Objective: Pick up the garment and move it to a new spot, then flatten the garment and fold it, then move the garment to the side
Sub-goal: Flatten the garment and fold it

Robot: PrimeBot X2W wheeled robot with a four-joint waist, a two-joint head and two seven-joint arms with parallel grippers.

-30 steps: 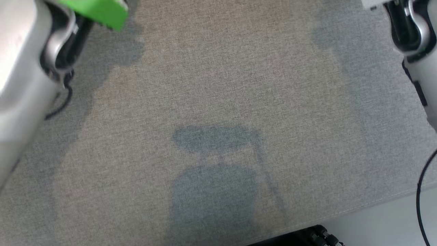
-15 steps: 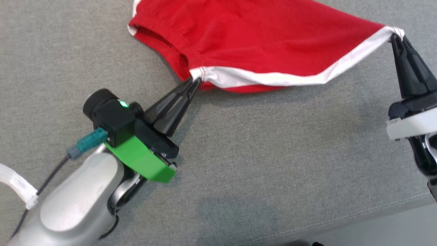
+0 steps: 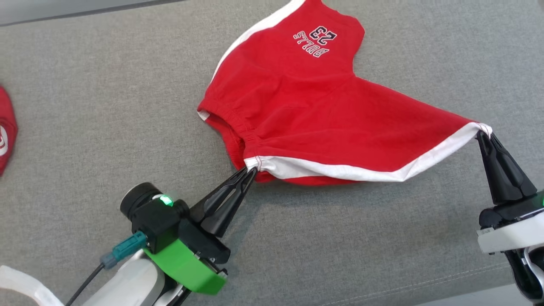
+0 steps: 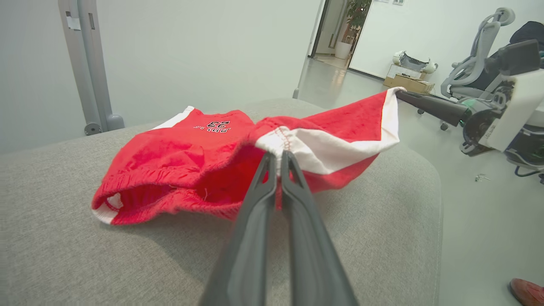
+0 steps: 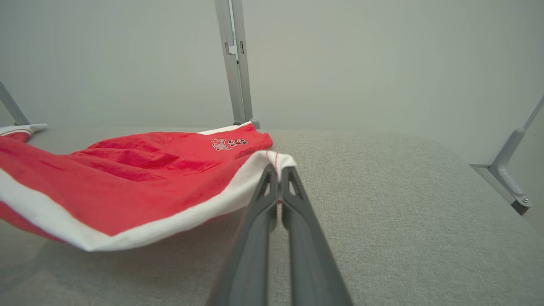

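Shorts (image 3: 323, 123): red, white-trimmed, "Bulls 23" print, lying on grey cushion (image 3: 106, 106), white band (image 3: 340, 171) lifted and stretched between both grippers.
Left gripper (image 3: 250, 171): fingers pressed together, pinching the band's waistband end.
Right gripper (image 3: 483, 135): fingers pressed together, pinching the band's far corner.
Far left: edge of another red garment (image 3: 5, 127).

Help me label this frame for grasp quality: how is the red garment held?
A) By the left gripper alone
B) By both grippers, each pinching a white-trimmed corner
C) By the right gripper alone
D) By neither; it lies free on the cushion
B: the left gripper and the right gripper are each shut on a white-trimmed corner of the red garment, with the hem stretched between them.
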